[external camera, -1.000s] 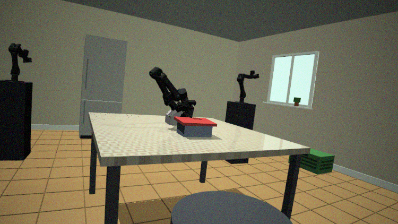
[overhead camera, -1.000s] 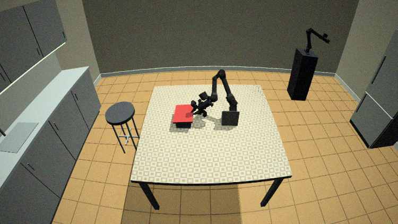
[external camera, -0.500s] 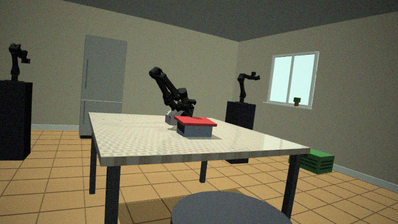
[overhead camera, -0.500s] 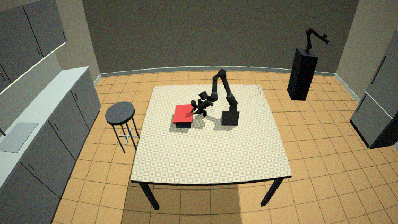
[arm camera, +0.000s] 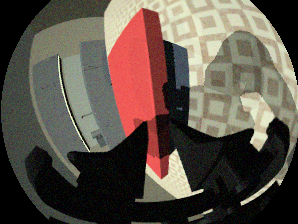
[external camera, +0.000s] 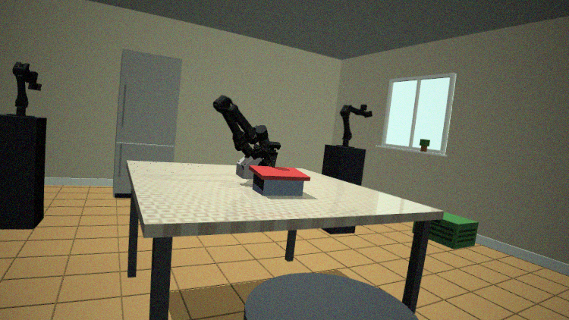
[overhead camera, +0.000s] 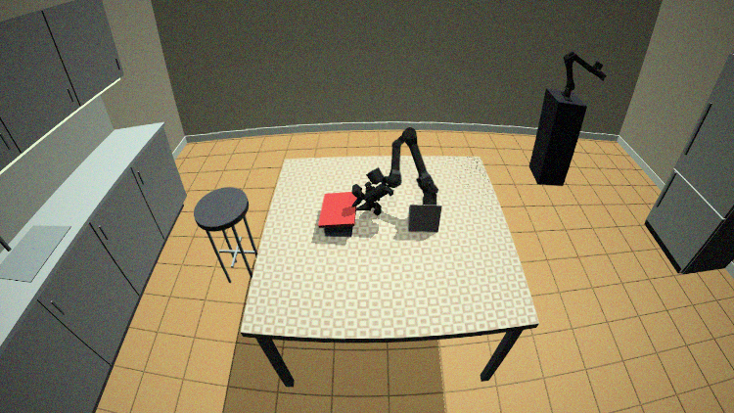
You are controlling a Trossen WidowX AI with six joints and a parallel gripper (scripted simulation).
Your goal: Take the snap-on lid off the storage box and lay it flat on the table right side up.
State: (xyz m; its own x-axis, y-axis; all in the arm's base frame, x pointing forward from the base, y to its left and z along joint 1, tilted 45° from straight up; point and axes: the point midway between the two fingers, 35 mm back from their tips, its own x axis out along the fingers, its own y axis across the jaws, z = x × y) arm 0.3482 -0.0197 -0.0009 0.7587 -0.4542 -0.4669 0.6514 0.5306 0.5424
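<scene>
We have the fingers (overhead camera: 359, 203) narrowly parted, clamped on the near edge of the red lid (overhead camera: 338, 208) (external camera: 280, 173) (arm camera: 134, 75); lid sits atop the box (overhead camera: 339, 231) (external camera: 283, 187) (arm camera: 181, 75), overhanging its wall toward the arm (overhead camera: 397, 159) (external camera: 238, 129).

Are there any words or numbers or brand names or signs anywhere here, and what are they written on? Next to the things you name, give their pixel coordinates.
No, there is no writing I can read.
The red lid (overhead camera: 336, 209) (external camera: 278, 172) (arm camera: 131, 75) and the storage box (overhead camera: 338, 231) (external camera: 283, 187) (arm camera: 181, 75) under it show no letters or numbers.
The tabletop (overhead camera: 389, 287) (external camera: 190, 199) (arm camera: 200, 20) has a pattern of squares, not words.
The tall fridge (overhead camera: 695, 215) (external camera: 149, 103) shows no brand I can make out.
Any tiny marks on the dark arm are too small and blurred to read.
</scene>
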